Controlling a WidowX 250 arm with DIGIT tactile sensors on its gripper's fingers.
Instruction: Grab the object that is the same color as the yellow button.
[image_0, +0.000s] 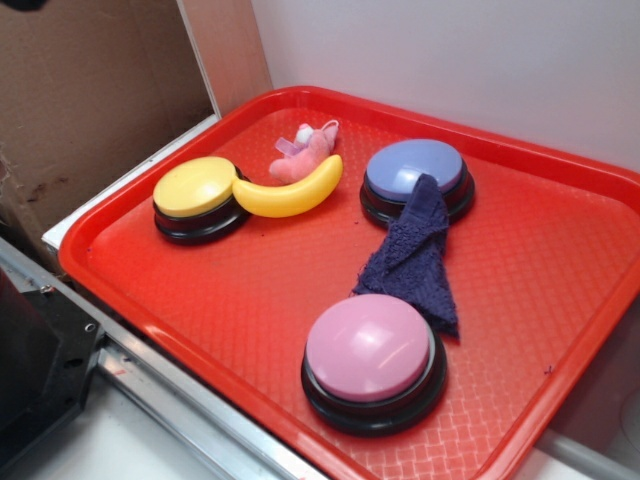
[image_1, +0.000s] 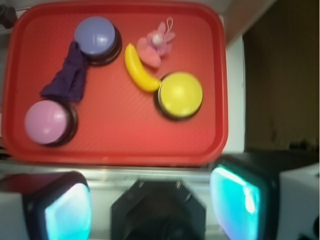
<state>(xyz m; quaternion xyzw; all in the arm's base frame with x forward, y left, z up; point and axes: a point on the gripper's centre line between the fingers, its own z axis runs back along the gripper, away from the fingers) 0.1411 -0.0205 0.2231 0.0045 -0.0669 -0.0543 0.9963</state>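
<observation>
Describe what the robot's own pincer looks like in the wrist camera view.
The pincer shows two chunky dark fingers with rounded corners. Their inner pads glow pale cyan-white. Between them sits a black, angular, roughly octagonal mount. No cables or markings are visible, and the picture is slightly blurred.

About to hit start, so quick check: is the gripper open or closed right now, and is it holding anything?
Gripper: open and empty, pads spread wide near the tray's edge, high above the banana.

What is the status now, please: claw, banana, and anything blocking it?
Claw open, empty, high over the tray's near edge. Banana untouched, one end against yellow button, pink plush toy touching its far side. Top approach clear.
</observation>
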